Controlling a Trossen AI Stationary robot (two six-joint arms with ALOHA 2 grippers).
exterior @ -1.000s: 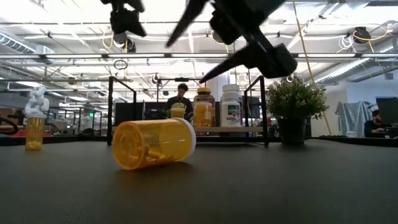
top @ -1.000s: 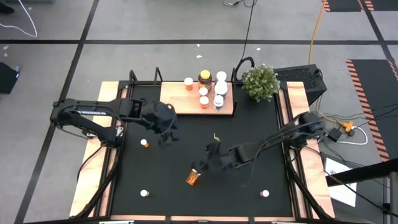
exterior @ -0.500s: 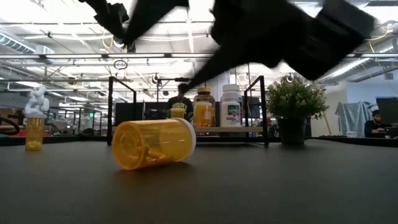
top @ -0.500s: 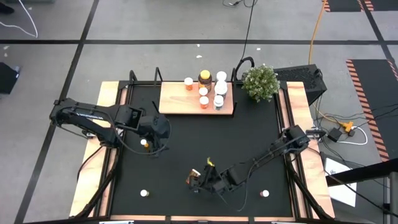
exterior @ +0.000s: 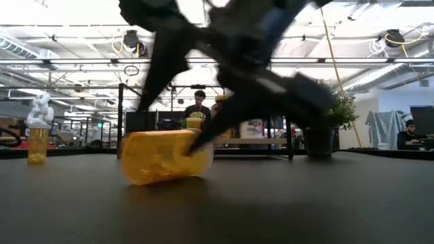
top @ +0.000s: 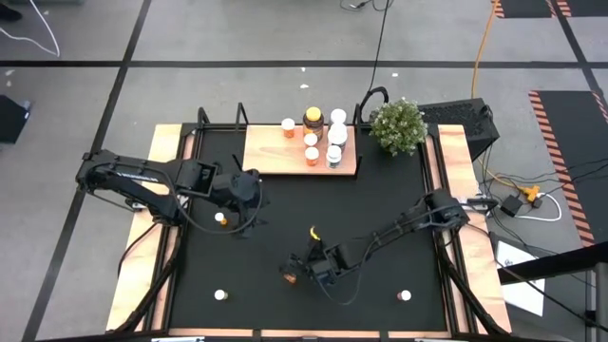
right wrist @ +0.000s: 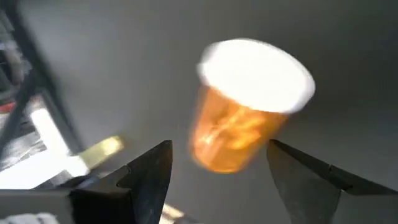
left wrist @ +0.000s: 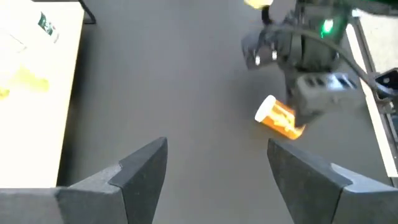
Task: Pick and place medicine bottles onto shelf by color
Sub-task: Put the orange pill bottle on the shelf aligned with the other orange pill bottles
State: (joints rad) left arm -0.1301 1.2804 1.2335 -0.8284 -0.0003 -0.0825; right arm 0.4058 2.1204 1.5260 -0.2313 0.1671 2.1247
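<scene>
An orange bottle with a white cap (top: 288, 275) lies on its side on the black mat, near the front middle; it also shows in the low view (exterior: 163, 157). My right gripper (top: 304, 267) is low at the bottle and open, with its fingers on either side of the bottle (right wrist: 242, 106). My left gripper (top: 249, 199) is open and empty above the mat's left part, beside a small upright orange bottle (top: 220, 219). The light-wood shelf (top: 271, 152) at the far edge carries several white and orange bottles and a larger amber jar (top: 313, 119). My right gripper comes at the lying orange bottle slanting down from the table's right, with one finger (exterior: 224, 122) near its white cap end (exterior: 207, 152). I cannot tell whether a finger touches the bottle. The bottle lies on its side on the mat.
Two small white-capped bottles stand near the mat's front edge, one at the left (top: 220, 294) and one at the right (top: 405, 295). A green potted plant (top: 397, 125) stands at the shelf's right end. Black posts rise at the shelf's corners (exterior: 121, 118). People show in the room beyond.
My right gripper has gone down and toward the table's near-left, from above the mat's middle to the lying orange bottle, and now stands around it. The bottle has stayed on its side where it was.
</scene>
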